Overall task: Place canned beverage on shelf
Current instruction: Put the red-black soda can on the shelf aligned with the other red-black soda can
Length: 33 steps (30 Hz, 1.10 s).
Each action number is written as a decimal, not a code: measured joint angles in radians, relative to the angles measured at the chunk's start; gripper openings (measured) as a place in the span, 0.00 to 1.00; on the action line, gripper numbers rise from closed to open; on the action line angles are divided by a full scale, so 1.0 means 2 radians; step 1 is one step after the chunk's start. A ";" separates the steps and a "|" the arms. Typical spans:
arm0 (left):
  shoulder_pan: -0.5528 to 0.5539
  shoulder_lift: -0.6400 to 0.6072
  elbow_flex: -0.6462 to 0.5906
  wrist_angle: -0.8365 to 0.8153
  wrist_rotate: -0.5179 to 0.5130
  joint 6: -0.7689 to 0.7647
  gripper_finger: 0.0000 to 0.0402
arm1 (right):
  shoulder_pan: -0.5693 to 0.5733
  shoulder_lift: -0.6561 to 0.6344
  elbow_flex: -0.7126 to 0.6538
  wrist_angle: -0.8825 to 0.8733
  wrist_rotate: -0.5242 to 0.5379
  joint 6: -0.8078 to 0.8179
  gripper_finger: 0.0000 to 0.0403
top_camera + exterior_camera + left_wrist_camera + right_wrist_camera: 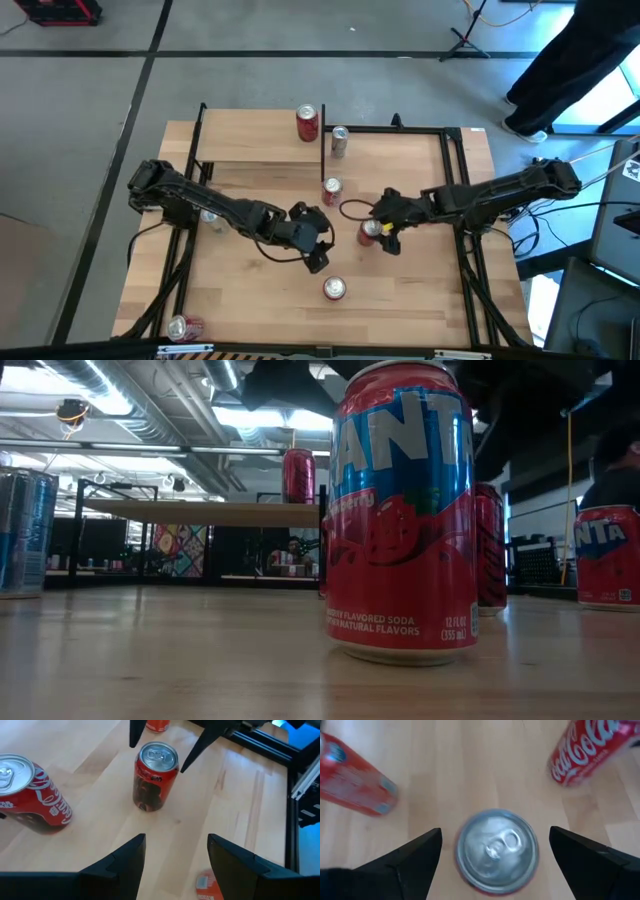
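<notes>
The shelf stands at the table's far left, a light board on black uprights, with one red can upright on it. This shelf and its can also show in the low view. My right gripper is open at mid-table, right of centre. Its fingers stand on either side of an upright red can without touching it; the left wrist view shows the same can. My left gripper is open with nothing between its fingers, left of that can.
More cans stand upright on the table: one just off the shelf, one mid-table, one near the front, and one under my left arm. Another can stands at the near left corner. A person's legs are beyond the far right corner.
</notes>
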<state>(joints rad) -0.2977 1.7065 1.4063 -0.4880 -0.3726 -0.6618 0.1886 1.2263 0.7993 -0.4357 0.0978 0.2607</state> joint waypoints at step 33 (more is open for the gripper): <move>0.000 -0.196 0.000 -0.131 -0.015 0.026 0.52 | 0.007 0.003 0.039 -0.019 0.011 0.016 0.64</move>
<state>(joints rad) -0.2977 1.3149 1.4059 -0.7494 -0.4017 -0.6097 0.2024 1.2320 0.8773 -0.4740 0.1189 0.2920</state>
